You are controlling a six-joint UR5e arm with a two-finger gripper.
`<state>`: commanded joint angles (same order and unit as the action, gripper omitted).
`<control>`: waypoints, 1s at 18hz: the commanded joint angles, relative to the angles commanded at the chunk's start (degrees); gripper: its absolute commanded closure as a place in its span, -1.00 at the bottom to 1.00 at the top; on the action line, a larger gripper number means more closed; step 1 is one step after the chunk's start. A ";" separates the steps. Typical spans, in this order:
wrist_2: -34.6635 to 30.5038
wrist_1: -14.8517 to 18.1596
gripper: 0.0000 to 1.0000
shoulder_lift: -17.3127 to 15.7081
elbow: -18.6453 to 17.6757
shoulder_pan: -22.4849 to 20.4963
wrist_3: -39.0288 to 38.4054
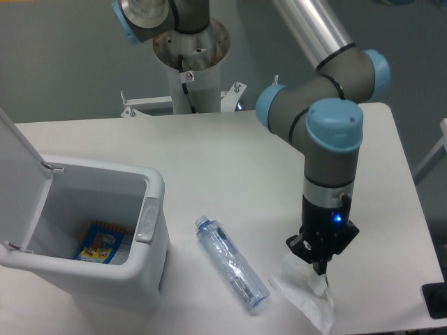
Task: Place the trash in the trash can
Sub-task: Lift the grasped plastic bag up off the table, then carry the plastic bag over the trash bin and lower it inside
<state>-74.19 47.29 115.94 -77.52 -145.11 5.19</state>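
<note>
My gripper (323, 268) points down at a tilt near the table's front right and is shut on the top of the small crumpled translucent-white wrapper (308, 298), which hangs from its fingertips. The clear bluish plastic bottle (232, 273) lies on its side on the table, diagonally, between the gripper and the trash can. The white trash can (149, 209) stands at the front left with its flip lid (19, 157) swung open to the left. The finger pads themselves are hidden by the wrist housing.
A colourful packet (102, 244) lies at the bottom of the bin. The arm's base column (190, 56) rises at the back centre of the white table (209, 153). A black object (436, 300) sits at the front right table edge.
</note>
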 joint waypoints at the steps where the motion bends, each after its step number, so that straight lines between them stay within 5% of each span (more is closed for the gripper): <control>1: 1.40 0.00 0.89 -0.97 -0.26 0.18 -0.97; 18: 10.11 0.00 0.89 -12.66 -3.51 10.19 -6.86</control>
<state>-64.08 47.29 103.28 -81.03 -134.92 -1.67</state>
